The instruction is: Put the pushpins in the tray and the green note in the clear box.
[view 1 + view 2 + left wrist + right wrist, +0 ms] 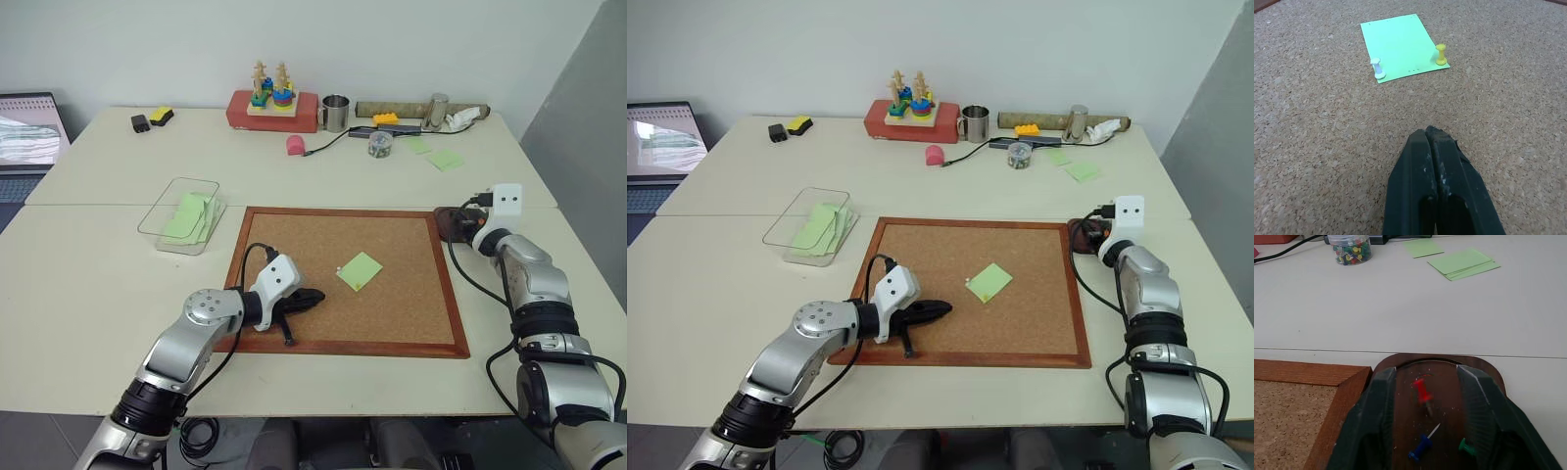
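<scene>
The pale desk [88,323] carries a large wood-framed cork board [294,245] at its near middle. To the board's left stands the clear, shallow plastic box [155,217], which already holds a few light green sheets. On the cork, right of centre, lies the light green square paper note [360,271], still fastened by two pushpins: a yellow one [1440,54] and a whitish one [1377,68] at adjacent corners. Just off the board's far right corner sits the small dark brown wooden tray [1442,369], where a red pushpin [1422,392], a blue one [1421,447] and a green one [1467,447] lie loose.

The right gripper [1426,382] hovers over the tray with its jaws parted and empty, the red pin lying between them. The left gripper [1430,142] rests low over the cork, near-left of the note, jaws pressed together on nothing.

By my reading the job is partly done: some pins are in the tray, but two remain in the note, which must then go to the box.
</scene>
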Robot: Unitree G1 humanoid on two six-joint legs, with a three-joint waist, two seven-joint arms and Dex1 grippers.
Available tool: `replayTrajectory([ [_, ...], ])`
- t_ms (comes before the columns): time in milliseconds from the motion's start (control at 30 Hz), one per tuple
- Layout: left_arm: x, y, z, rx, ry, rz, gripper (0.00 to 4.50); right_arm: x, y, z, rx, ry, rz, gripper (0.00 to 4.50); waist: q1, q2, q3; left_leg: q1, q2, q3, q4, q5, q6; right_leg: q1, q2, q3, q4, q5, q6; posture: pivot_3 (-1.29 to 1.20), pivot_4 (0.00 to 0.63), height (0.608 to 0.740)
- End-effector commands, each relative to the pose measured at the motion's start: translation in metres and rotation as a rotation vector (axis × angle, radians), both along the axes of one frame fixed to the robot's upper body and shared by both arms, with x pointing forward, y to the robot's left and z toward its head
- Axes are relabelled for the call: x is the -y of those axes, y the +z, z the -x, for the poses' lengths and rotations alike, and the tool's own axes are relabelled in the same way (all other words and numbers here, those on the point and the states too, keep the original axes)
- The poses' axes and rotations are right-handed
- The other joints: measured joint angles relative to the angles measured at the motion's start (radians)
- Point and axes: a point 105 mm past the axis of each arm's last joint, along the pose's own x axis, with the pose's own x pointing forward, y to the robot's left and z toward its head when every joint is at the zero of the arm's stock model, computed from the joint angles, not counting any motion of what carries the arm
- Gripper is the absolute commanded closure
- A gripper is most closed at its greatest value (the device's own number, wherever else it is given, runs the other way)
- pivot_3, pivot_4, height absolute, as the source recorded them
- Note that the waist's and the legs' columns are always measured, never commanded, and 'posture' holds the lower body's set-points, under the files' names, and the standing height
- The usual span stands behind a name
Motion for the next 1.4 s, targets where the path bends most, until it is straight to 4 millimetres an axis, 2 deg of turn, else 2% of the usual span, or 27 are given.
replayTrajectory([
  [33, -0.006, -0.01, 0.002, -0.039, 0.022, -0.028, 4.5, 0.008, 0.033, -0.003, 0.11, -0.017, -0.023, 1.51, 0.0, 0.0, 0.0, 0.0, 0.0, 0.0, 0.0, 0.0, 0.0, 0.0, 0.0, 0.0, 0.0, 0.0, 0.0, 0.0, 0.15, 0.74],
  [133, -0.006, -0.009, 0.001, -0.038, 0.02, -0.028, 4.5, 0.007, 0.039, -0.001, 0.142, -0.002, -0.007, 0.81, -0.001, 0.0, 0.0, 0.0, 0.0, 0.0, 0.0, 0.0, 0.0, 0.0, 0.0, 0.0, 0.0, 0.0, 0.0, 0.0, 0.15, 0.74],
  [233, -0.007, -0.009, 0.0, -0.036, 0.02, -0.03, 4.5, -0.015, 0.054, 0.008, 0.219, 0.145, 0.0, 0.22, -0.002, 0.0, 0.0, 0.0, 0.0, 0.0, 0.0, 0.0, 0.0, 0.0, 0.0, 0.0, 0.0, 0.0, 0.0, 0.0, 0.15, 0.74],
  [300, -0.007, -0.009, 0.0, -0.036, 0.02, -0.031, 4.5, -0.045, 0.056, 0.025, 0.239, 0.334, 0.012, 0.22, -0.002, 0.0, 0.0, 0.0, 0.0, 0.0, 0.0, 0.0, 0.0, 0.0, 0.0, 0.0, 0.0, 0.0, 0.0, 0.0, 0.15, 0.74],
  [400, -0.008, -0.009, 0.0, -0.038, 0.02, -0.034, 4.5, -0.082, 0.04, 0.058, 0.198, 0.588, 0.089, 0.22, 0.0, 0.001, 0.0, 0.0, 0.001, -0.002, 0.0, 0.0, 0.0, 0.0, 0.001, -0.001, 0.0, -0.001, 0.001, 0.0, 0.15, 0.74],
  [467, -0.008, -0.01, 0.001, -0.042, 0.019, -0.036, 4.5, -0.096, 0.029, 0.075, 0.166, 0.691, 0.133, 0.22, 0.0, 0.001, 0.0, -0.001, 0.0, -0.002, 0.0, 0.0, 0.0, 0.0, 0.0, -0.002, 0.0, -0.002, 0.004, 0.0, 0.15, 0.74],
  [633, -0.01, -0.012, 0.003, -0.052, 0.021, -0.037, 4.5, -0.136, 0.01, 0.112, 0.107, 0.885, 0.081, 0.22, 0.0, 0.001, 0.0, 0.0, 0.0, -0.002, 0.001, 0.0, 0.0, 0.0, 0.0, -0.001, 0.0, -0.003, 0.005, 0.0, 0.15, 0.74],
  [733, -0.011, -0.013, 0.003, -0.054, 0.022, -0.04, 4.5, -0.152, -0.002, 0.121, 0.084, 0.938, 0.085, 0.22, -0.001, 0.001, 0.0, 0.0, 0.001, -0.002, 0.0, 0.0, 0.0, 0.0, 0.001, -0.001, 0.0, -0.003, 0.005, 0.0, 0.15, 0.74],
  [867, -0.011, -0.012, 0.003, -0.054, 0.02, -0.042, 4.5, -0.176, -0.012, 0.123, 0.086, 0.967, 0.064, 0.22, -0.002, 0.001, 0.0, 0.0, 0.001, -0.002, 0.0, 0.0, 0.0, 0.0, 0.001, -0.001, 0.0, -0.003, 0.005, 0.0, 0.15, 0.74],
  [967, -0.011, -0.011, 0.002, -0.051, 0.02, -0.043, 4.5, -0.185, -0.021, 0.12, 0.084, 0.978, 0.093, 0.22, -0.001, 0.001, 0.0, 0.0, 0.001, -0.002, 0.001, 0.0, 0.0, 0.0, 0.001, -0.001, 0.0, -0.003, 0.005, 0.0, 0.15, 0.74],
  [1100, -0.012, -0.01, 0.003, -0.05, 0.023, -0.042, 4.5, -0.187, -0.029, 0.117, 0.074, 0.977, 0.102, 0.22, -0.002, 0.001, 0.0, 0.0, 0.001, -0.002, 0.0, 0.0, 0.0, 0.0, 0.001, -0.002, 0.0, -0.003, 0.005, 0.0, 0.15, 0.74],
  [1233, -0.013, -0.01, 0.004, -0.052, 0.029, -0.043, 4.5, -0.184, -0.033, 0.115, 0.075, 0.97, 0.112, 0.81, -0.002, 0.001, 0.0, 0.0, 0.001, -0.002, 0.0, 0.0, 0.0, 0.0, 0.001, -0.002, 0.0, -0.003, 0.005, 0.0, 0.15, 0.74],
  [1400, -0.013, -0.01, 0.005, -0.054, 0.03, -0.044, 4.5, -0.184, -0.035, 0.117, 0.071, 0.973, 0.105, 1.93, -0.004, 0.001, 0.0, 0.0, 0.001, -0.002, 0.0, 0.0, 0.0, 0.0, 0.001, -0.002, 0.0, -0.003, 0.005, 0.0, 0.15, 0.74],
])
